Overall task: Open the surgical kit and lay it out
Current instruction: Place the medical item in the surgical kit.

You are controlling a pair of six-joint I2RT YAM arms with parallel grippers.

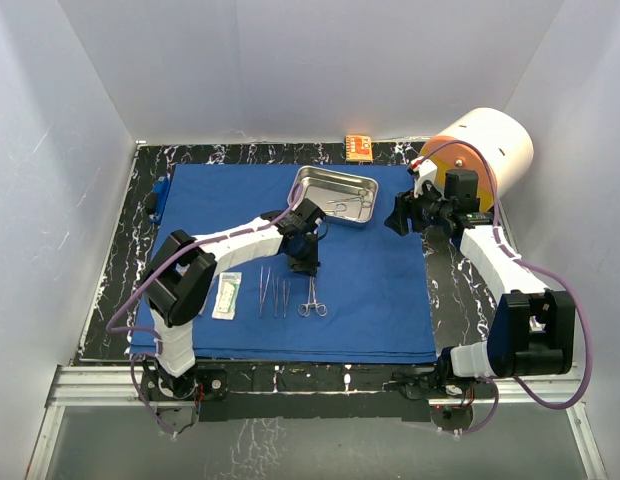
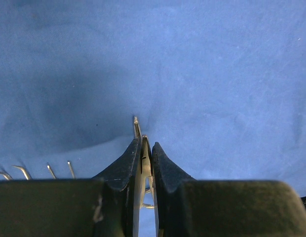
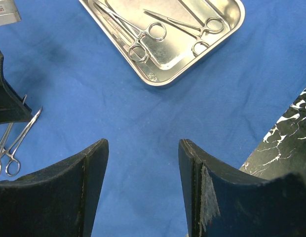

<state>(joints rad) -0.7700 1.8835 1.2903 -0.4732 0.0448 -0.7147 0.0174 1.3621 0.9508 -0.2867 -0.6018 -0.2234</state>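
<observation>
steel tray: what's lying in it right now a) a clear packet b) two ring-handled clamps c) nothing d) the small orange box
b, since the right wrist view shows two ring-handled clamps lying side by side inside the steel tray.

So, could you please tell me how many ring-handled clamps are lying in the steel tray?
2. The left clamp lies along the tray's left side; the right clamp lies across its right half. A slimmer tool may lie hidden beside the left one.
</observation>
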